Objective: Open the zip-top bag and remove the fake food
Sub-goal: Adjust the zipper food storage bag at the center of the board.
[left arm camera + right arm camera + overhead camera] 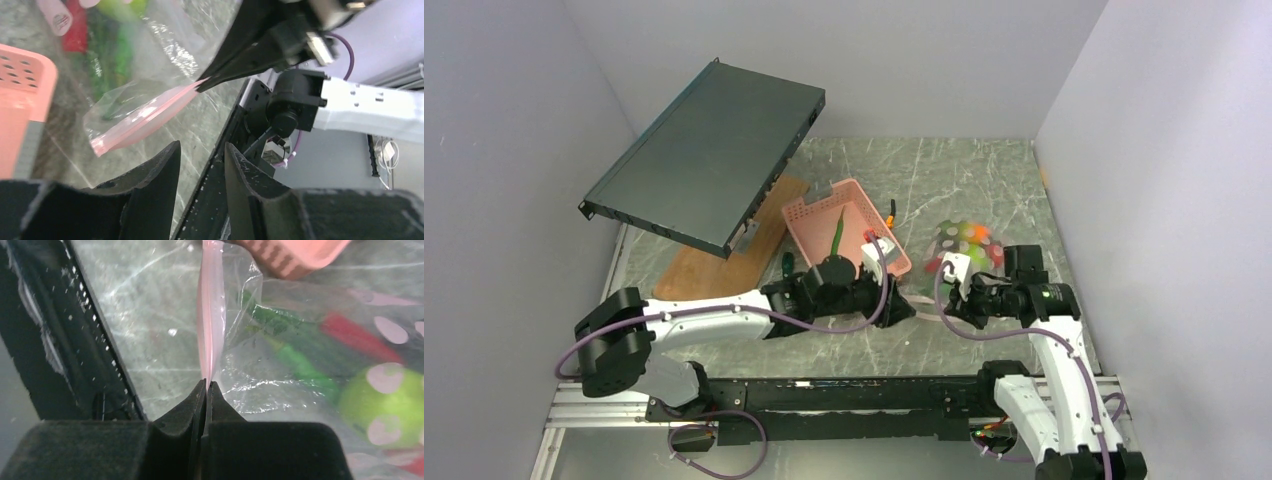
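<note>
Two black end effectors met low in the middle of the top view, close to the rail (864, 385) at the table's (944, 170) near edge. The right end effector (206, 390) was pressed together on one end of the bag's (300, 310) zip strip (211, 315), pinching it. The left end effector (202, 150) stood spread near the strip's other end, with nothing between its fingers.

The bag was thin, clear, crinkled film with glare streaks and pale round spots. Its strip was a bowed, shiny pink band. In the right wrist view the strip ran straight up from the fingertips to the top edge. In the left wrist view it slanted from lower left up to the right end effector's tip. The rest of the bag sagged to the right of the right wrist frame and lay on the table.

Inside was the food (964, 240): a glossy lime-green apple (385, 405) at lower right, long green pods (295, 360) and a red piece (360, 337).

The table looked like grey-green marble with white veins. A rigid pink perforated basket (824, 215) had a corner just beside the strip's far end. The rail ran close along the strip's left side. Bare table lay above the bag up to the back wall (904, 60), and the right wall (1164, 150) stood near the food. At upper left a flat dark metal panel (704, 150) leaned over a wooden board (724, 260).
</note>
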Robot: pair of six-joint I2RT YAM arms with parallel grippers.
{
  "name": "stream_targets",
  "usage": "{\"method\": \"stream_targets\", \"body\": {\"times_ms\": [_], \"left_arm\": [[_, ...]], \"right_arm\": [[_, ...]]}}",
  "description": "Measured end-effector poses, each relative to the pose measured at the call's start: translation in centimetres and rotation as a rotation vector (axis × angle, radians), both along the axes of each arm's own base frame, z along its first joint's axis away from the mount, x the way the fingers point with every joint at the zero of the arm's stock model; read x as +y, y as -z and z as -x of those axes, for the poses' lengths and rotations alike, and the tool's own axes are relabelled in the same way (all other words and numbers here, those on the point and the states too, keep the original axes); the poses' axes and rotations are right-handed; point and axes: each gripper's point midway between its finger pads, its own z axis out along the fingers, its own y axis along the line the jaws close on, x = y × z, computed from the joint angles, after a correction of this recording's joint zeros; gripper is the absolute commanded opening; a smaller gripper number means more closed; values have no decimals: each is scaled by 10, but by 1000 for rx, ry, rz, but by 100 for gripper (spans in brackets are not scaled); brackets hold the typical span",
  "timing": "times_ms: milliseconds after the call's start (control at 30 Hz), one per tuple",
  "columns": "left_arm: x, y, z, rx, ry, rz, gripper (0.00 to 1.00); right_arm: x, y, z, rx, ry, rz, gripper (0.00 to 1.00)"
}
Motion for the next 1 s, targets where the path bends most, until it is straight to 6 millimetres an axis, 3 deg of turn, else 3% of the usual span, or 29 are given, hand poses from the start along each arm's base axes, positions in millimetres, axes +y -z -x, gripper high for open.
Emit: {"method": "stream_targets", "body": {"times_ms": [100,233,567,700,833,933,1000], "left_arm": [[-6,8,18,-13,11,-2,43],[-14,13,26,-37,-8,21,43],[-31,56,10,-69,-122,-23,41],[-42,79,6,-75,-135,-69,41],[-47,90,0,-99,-149,-91,41],[-48,92,-5,-131,-160,-96,42],[-49,91,-9,-161,-164,-96,42]], "right_arm": [[1,26,12,86,-40,30,20],[0,36,9,129,-34,51,31],[-7,17,-30,-12,85,66,31],[-7,16,-33,-24,88,66,51],[-4,8,-31,-30,75,54,50],[-5,-8,-39,-72,89,54,45],[-7,-14,-44,-92,108,56,48]]}}
